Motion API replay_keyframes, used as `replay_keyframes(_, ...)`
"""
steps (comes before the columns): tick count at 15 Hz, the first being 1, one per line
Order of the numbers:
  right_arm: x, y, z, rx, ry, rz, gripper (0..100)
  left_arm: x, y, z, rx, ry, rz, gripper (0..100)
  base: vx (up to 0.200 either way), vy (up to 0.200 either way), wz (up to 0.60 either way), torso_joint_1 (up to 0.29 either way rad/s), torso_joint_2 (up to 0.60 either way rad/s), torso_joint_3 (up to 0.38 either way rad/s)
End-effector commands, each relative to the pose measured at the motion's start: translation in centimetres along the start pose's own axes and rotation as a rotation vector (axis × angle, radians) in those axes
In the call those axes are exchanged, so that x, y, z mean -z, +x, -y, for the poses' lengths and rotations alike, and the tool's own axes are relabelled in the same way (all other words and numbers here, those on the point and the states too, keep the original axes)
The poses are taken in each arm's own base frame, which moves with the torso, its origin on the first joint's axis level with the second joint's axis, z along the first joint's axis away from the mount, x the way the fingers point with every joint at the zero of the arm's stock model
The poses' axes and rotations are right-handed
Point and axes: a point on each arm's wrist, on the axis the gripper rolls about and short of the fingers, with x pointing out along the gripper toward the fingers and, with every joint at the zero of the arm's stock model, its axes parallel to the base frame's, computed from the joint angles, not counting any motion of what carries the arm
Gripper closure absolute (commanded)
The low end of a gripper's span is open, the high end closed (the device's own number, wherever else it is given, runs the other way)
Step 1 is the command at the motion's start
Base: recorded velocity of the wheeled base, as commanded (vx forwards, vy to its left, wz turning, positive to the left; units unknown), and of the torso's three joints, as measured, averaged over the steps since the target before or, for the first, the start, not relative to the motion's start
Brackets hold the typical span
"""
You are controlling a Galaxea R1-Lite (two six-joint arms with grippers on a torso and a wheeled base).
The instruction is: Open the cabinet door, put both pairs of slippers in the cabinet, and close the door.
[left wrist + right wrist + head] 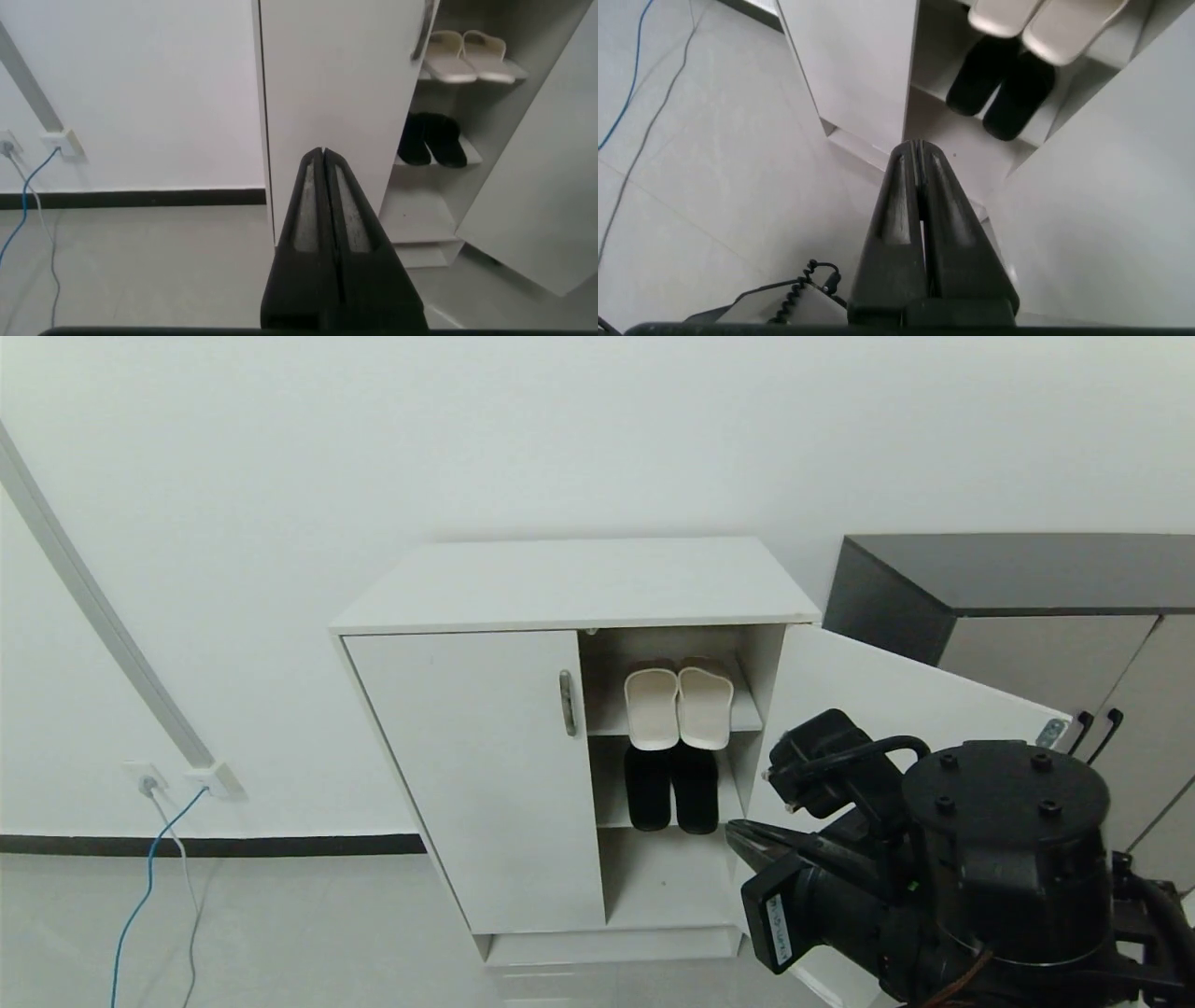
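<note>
The white cabinet (579,583) stands against the wall with its left door (476,775) closed and its right door (887,700) swung wide open. Inside, the white slippers (679,705) lie on the upper shelf and the black slippers (672,789) on the shelf below. My right gripper (738,833) is shut and empty, low in front of the open compartment beside the open door. In its wrist view the right gripper (918,147) points at the cabinet's base, below the black slippers (999,84). My left gripper (323,154) is shut and empty, back from the closed door (336,84).
A dark grey cabinet (1027,579) stands just right of the open door. On the left wall are a socket (145,777) with a blue cable (140,896) trailing to the floor and a slanted conduit (84,588). The bottom shelf (663,882) is bare.
</note>
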Motion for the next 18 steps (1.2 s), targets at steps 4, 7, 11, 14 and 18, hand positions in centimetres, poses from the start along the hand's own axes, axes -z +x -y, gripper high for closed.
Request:
replay_keyframes(4,0.16,0.02,0.00,0.001,-0.002,-0.005,100,0.00,0.00,0.00,0.001,0.000,0.000,100,0.000,0.000,0.00,0.201,-0.51,-0.314)
replay_keyframes(7,0.20,0.02,0.01,0.001,-0.004,-0.006,100,0.00,0.00,0.00,0.001,0.000,0.000,100,0.000,0.000,0.00,0.225,-0.54,-0.330)
replay_keyframes(11,0.41,0.01,0.03,0.000,-0.014,-0.012,100,0.00,0.00,0.00,0.000,0.000,0.000,100,0.000,0.000,0.00,0.250,-0.57,-0.330)
replay_keyframes(14,0.46,0.03,0.02,-0.002,-0.015,-0.008,100,0.00,0.00,0.00,0.000,0.000,0.000,100,0.000,0.000,0.00,0.255,-0.58,-0.329)
replay_keyframes(18,0.60,0.10,0.01,-0.002,-0.017,-0.012,100,0.00,0.00,0.00,0.001,0.000,0.000,100,0.000,0.000,0.00,0.190,-0.41,-0.228)
